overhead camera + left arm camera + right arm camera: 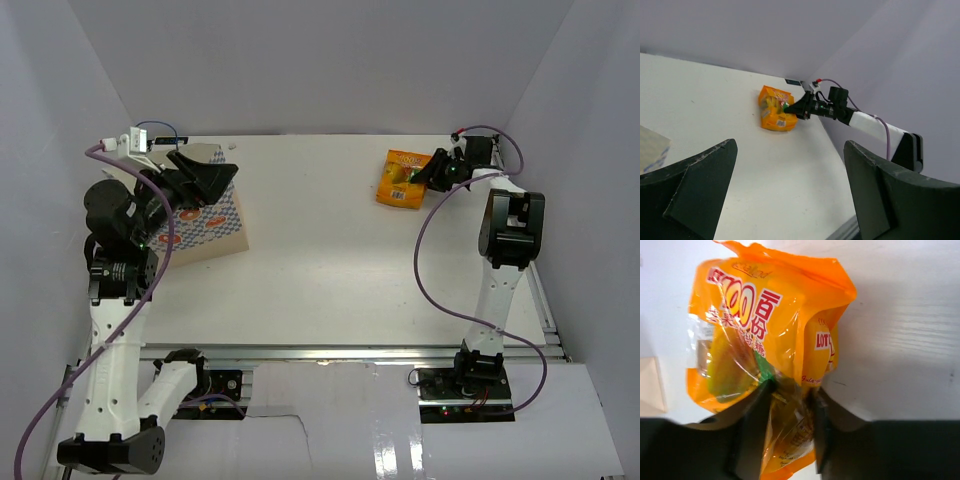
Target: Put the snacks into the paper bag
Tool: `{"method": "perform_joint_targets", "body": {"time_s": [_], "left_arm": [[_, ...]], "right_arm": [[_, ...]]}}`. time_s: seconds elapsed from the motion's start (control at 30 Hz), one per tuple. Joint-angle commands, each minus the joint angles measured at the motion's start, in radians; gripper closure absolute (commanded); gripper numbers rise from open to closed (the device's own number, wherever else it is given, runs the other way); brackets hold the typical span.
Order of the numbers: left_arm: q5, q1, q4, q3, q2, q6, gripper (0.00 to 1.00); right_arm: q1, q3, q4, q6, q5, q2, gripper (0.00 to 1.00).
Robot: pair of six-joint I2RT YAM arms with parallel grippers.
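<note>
Item: orange pouch (403, 177), far right of table (320, 270), lying flat. Long axis roughly near-to-far, slightly skewed. Glossy orange film, red-and-white lettering, clear window showing yellow packets inside.
Right gripper (792, 395): fingers pinched on pouch edge.
Left gripper (200, 180): jaws wide apart, above paper bag (215, 228), far left.

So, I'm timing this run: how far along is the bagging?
Seemingly on the last snack: no other snacks lie on the table. In hand: the right gripper pinches the orange pouch. Left: carry it to the paper bag, its inside hidden, by the open left gripper.
</note>
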Motion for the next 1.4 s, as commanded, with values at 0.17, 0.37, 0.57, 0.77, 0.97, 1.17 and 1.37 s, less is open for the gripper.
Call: {"method": "perform_joint_targets", "body": {"time_s": [0.17, 0.37, 0.57, 0.77, 0.97, 1.17, 1.37], "left_arm": [[0.151, -0.063, 0.103, -0.091, 0.079, -0.190, 0.02], [-0.004, -0.316, 0.109, -0.044, 0.217, -0.147, 0.02], [-0.154, -0.481, 0.126, -0.041, 0.386, -0.183, 0.02], [-0.111, -0.539, 0.247, -0.082, 0.556, -0.203, 0.02], [-0.077, -0.580, 0.368, -0.081, 0.705, -0.216, 0.02], [-0.062, -0.628, 0.447, -0.076, 0.762, -0.219, 0.02], [0.004, -0.657, 0.546, -0.100, 0.777, -0.214, 0.02]], "right_arm": [[-0.055, -0.112, 0.131, -0.023, -0.386, -0.013, 0.83], [-0.058, -0.333, 0.212, -0.181, -0.550, -0.208, 0.92], [-0.058, -0.543, 0.182, -0.268, -0.654, -0.425, 0.92], [-0.052, -0.682, 0.097, -0.334, -0.750, -0.596, 0.92], [-0.026, -0.738, 0.021, -0.412, -0.816, -0.718, 0.92], [0.023, -0.736, -0.004, -0.410, -0.875, -0.768, 0.92], [0.074, -0.703, -0.006, -0.391, -0.895, -0.774, 0.92]]}}
